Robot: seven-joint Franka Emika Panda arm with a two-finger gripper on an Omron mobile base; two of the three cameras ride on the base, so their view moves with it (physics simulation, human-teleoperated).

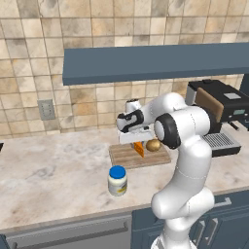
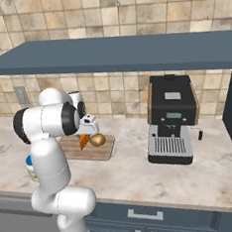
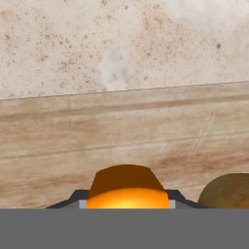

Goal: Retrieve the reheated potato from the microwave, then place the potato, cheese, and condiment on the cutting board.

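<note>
My gripper (image 1: 138, 144) (image 2: 85, 136) (image 3: 126, 203) is shut on the orange cheese (image 1: 139, 149) (image 2: 83, 141) (image 3: 127, 186), holding it point-down at the wooden cutting board (image 1: 124, 156) (image 2: 105, 150) (image 3: 73, 141). I cannot tell whether the wedge touches the wood. The golden-brown potato (image 1: 153, 145) (image 2: 97, 139) (image 3: 226, 190) lies on the board just right of the cheese. The condiment jar (image 1: 117, 180) (image 2: 29, 168), white with a blue lid, stands on the counter in front of the board, partly hidden by my arm in the right base view. The microwave is out of view.
A black coffee machine (image 1: 220, 116) (image 2: 171, 118) stands on the counter right of the board. A blue shelf (image 1: 155, 63) (image 2: 112, 53) hangs over the back of the counter. A wall outlet (image 1: 46, 109) sits at the left. Marbled counter (image 1: 48, 170) spreads left of the board.
</note>
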